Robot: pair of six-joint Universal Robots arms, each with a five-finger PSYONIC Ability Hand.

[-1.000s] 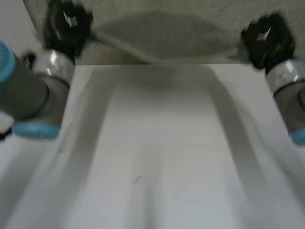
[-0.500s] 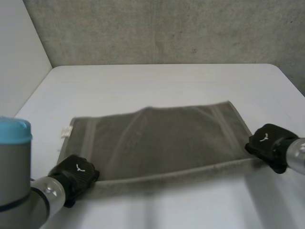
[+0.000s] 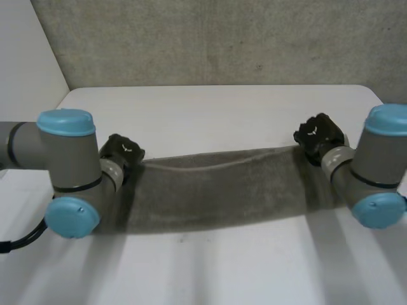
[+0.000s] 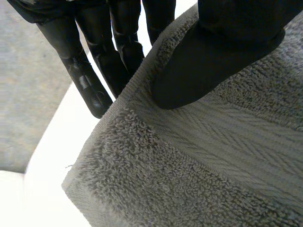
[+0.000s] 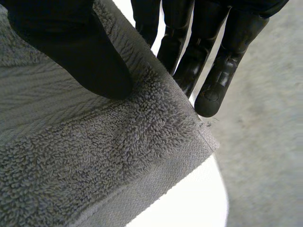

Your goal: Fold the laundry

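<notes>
As your arms reach over the white table (image 3: 216, 108), the grey towel (image 3: 216, 187) stretches across its middle between them. Your left hand (image 3: 123, 152) pinches one end corner, thumb (image 4: 203, 66) on top and fingers (image 4: 90, 85) beneath the edge; your right hand (image 3: 318, 135) grips the opposite corner the same way.

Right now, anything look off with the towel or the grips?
Nothing serious. The left hand and right hand each pinch the grey towel near a corner, thumb on top, fingers under it. Its held edge sags slightly between them in the head view. No tear or stain shows.
</notes>
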